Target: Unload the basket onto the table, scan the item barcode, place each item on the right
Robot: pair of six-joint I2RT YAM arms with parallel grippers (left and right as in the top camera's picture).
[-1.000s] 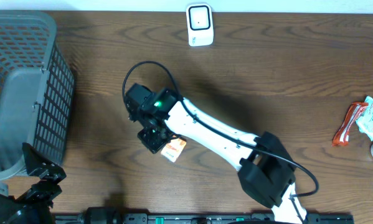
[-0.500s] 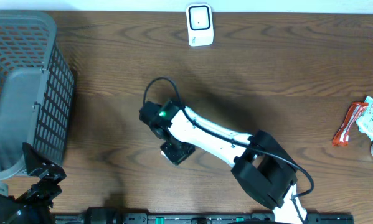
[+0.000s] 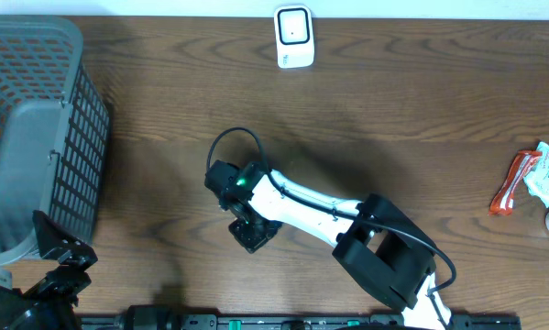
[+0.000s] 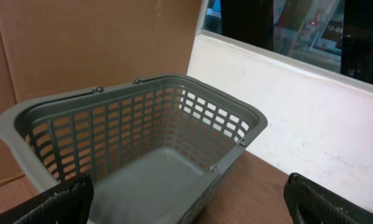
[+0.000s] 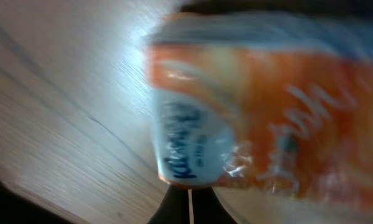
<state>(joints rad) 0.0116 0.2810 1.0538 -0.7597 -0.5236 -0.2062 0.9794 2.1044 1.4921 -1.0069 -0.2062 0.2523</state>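
The right fingers are shut on nothing, the orange packet lying by them on the table. The left fingers gape wide and empty, the grey basket ahead of them.

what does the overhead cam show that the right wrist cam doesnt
Only overhead: the grey basket at the left, the white scanner at the far edge, other packets at the right edge, and the right arm reaching across the middle. Only right wrist: a blurred orange and white packet, close to the lens; overhead, the right gripper hides it. Both: the brown wooden table.
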